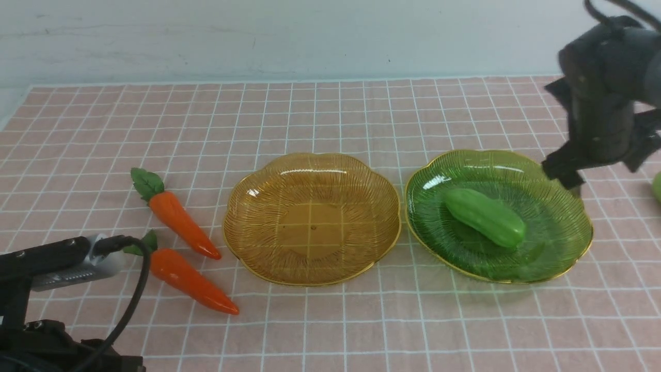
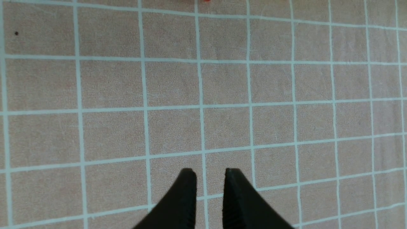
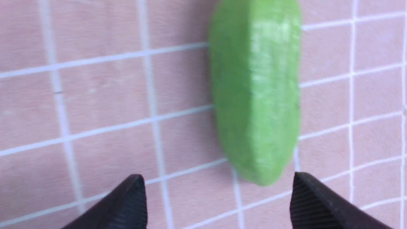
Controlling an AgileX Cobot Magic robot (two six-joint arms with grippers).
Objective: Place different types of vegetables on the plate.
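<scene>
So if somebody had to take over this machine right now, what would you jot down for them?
Left gripper: nearly shut, holding nothing, raised over bare cloth.
Right gripper: open, empty, above the second cucumber on the cloth.
Done: one cucumber lies in the green plate.
Left: both carrots lie on the cloth beside the amber plate, which holds nothing.
</scene>
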